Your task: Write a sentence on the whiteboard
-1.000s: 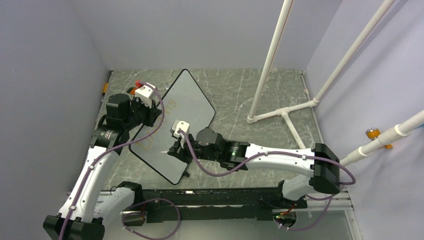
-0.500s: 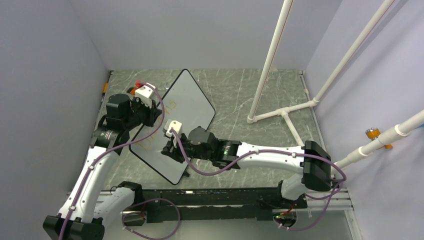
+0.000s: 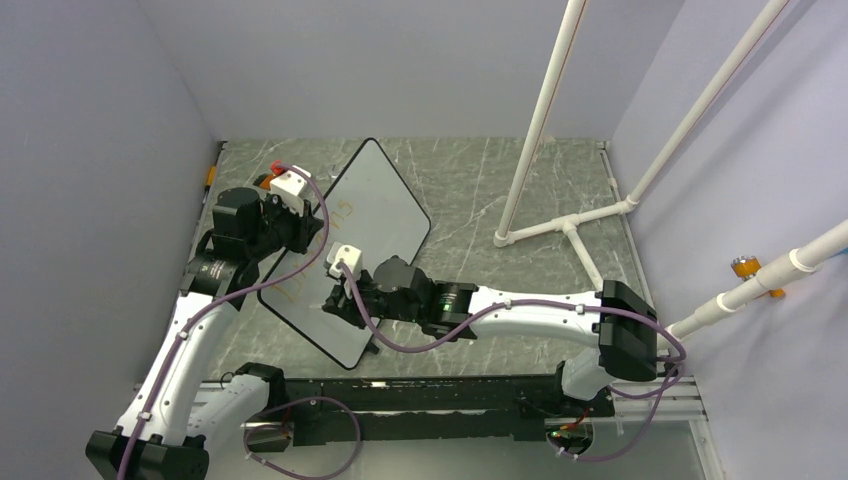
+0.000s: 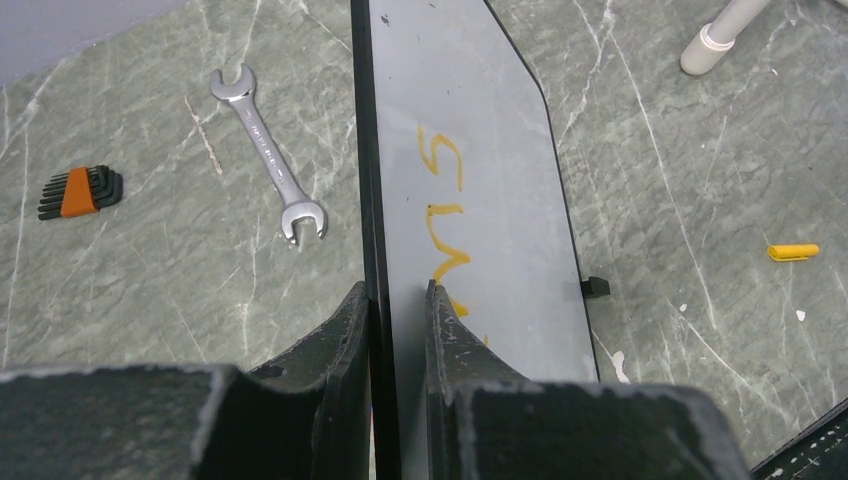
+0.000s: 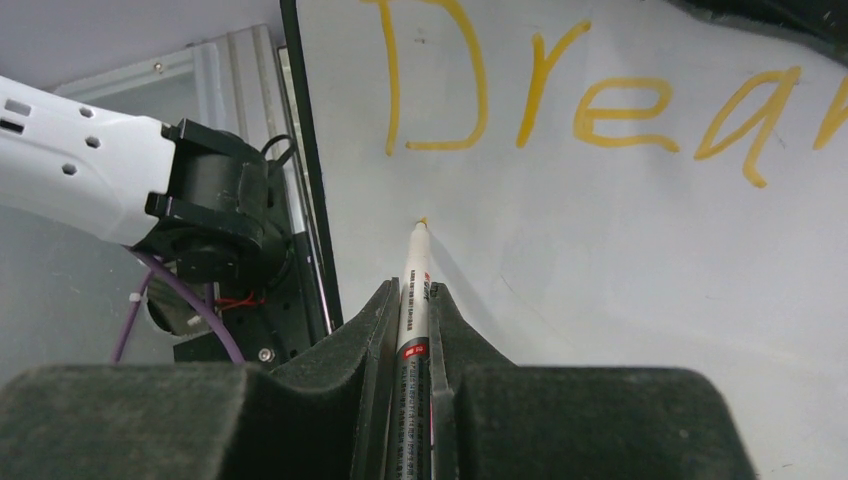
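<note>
Asking, Student: Where is the whiteboard (image 3: 372,198), and what grips it?

Legend: Top view: on the left half of the marble-patterned table (image 3: 480,190), set askew, between the two arms. Left wrist view: the left gripper (image 4: 398,292) has its jaws pinching the board's black rim, one finger on each face.

Student: And the right gripper (image 5: 412,292)?

Legend: Its jaws are pressed onto a white marker (image 5: 414,258), orange tip pointing at the board just below the "D". Whether the tip touches cannot be told.

Student: What is written?

Legend: The sentence (image 5: 590,100) shows orange-yellow letters, "Drea" in the right wrist view. Beyond the board lie a wrench (image 4: 268,155), a hex key set (image 4: 80,192) and a yellow cap (image 4: 793,252).
</note>
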